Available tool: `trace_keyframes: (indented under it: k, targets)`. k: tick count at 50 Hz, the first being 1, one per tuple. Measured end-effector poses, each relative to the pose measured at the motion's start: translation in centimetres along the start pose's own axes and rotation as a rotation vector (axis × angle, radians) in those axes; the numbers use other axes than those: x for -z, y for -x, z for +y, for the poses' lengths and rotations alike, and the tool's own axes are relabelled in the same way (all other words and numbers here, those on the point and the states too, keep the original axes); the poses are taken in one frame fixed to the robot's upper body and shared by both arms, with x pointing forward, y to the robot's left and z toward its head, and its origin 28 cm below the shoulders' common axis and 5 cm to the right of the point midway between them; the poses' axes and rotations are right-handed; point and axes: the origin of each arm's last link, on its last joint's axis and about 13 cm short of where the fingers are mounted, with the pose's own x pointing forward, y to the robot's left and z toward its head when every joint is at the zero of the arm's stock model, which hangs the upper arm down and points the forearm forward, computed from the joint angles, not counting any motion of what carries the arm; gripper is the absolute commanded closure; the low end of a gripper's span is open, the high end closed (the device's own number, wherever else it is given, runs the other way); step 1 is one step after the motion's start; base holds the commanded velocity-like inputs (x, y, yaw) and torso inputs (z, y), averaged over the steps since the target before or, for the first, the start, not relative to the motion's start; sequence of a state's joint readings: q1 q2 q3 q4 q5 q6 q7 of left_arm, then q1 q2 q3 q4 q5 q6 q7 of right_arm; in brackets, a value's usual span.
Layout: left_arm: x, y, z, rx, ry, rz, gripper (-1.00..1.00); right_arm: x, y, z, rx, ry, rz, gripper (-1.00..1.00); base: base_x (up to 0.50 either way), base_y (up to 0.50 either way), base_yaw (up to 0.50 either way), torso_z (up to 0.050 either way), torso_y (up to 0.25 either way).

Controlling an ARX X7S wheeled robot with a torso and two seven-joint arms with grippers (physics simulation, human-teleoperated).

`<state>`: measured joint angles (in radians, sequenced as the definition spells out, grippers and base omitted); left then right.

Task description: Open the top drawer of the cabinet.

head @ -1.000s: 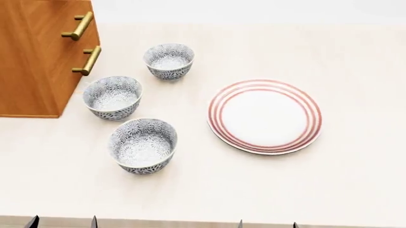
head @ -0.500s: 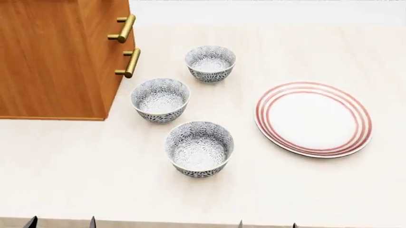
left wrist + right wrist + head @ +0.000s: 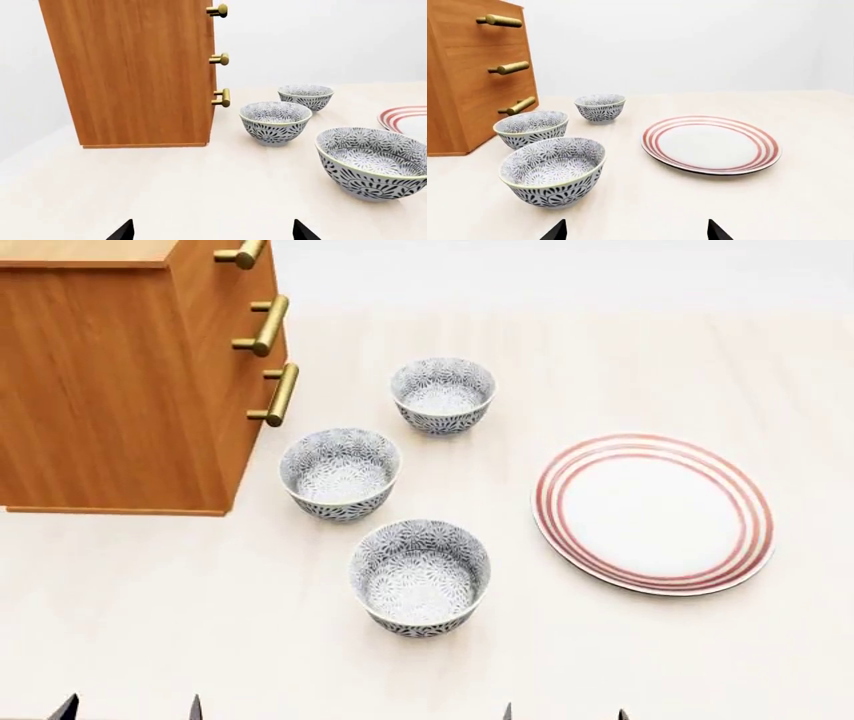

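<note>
Cabinet: the cabinet (image 3: 114, 380) stands at the far left of the cream worktop (image 3: 200, 620), its orange-brown side panel toward me, its drawer fronts facing to my right.
Top drawer: the top drawer (image 3: 490, 27) is the uppermost of three — flush with the two below, closed. Its brass bar handle (image 3: 499, 20) juts from the front; in the head view only part of that handle shows at the upper edge.
Left pincer: my left pincer (image 3: 212, 234) shows only two dark fingertips at the edge of its wrist view, well apart with nothing between them — released. It sits low over the worktop, well short of the cabinet.
Right pincer: my right pincer (image 3: 635, 231) likewise shows two dark tips spread wide, nothing held. It is near the closest bowl, touching nothing.
Bowls: three blue-patterned bowls — the far bowl (image 3: 443, 394), the middle bowl (image 3: 340, 473) just beside the cabinet's front corner, the near bowl (image 3: 419, 577) closest to me. All upright, apart from one another.
Plate: a white plate with red rings (image 3: 654, 512) lies flat to the right of the bowls.
</note>
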<state>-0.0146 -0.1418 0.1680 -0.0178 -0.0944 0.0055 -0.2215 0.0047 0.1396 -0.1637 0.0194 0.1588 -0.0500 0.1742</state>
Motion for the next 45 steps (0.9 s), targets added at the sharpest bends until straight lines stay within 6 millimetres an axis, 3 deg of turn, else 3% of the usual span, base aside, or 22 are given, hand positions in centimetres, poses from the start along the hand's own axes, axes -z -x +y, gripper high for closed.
trace_keyframes:
  k: [12,22,26,36,45]
  targets:
    - [0.0,0.0,0.0,0.003,-0.001,-0.005,-1.0,0.1,0.0,0.0,0.001,0.0,0.003,-1.0,0.0,0.0,0.0,0.049,0.047]
    - [-0.7,-0.4,-0.1,0.01,0.044,0.031,-1.0,-0.2,-0.3,0.1,-0.011,-0.003,0.017,-1.0,0.0,0.0,0.0,0.0,0.0]
    - [-2.8,-0.9,-0.1,0.012,0.081,0.047,-1.0,-2.1,-0.7,0.3,-0.02,-0.025,0.019,-1.0,0.0,0.0,0.0,0.0,0.0]
    - [-11.5,-2.3,0.1,0.02,0.167,0.027,-1.0,-9.8,-2.1,0.7,-0.053,-0.078,-0.024,-1.0,0.0,0.0,0.0,0.0,0.0]
    - [-14.7,-1.8,0.2,0.051,0.15,0.009,-1.0,-12.5,-1.6,1.0,-0.085,-0.066,-0.039,-1.0,0.02,0.0,0.0,0.0,0.0]
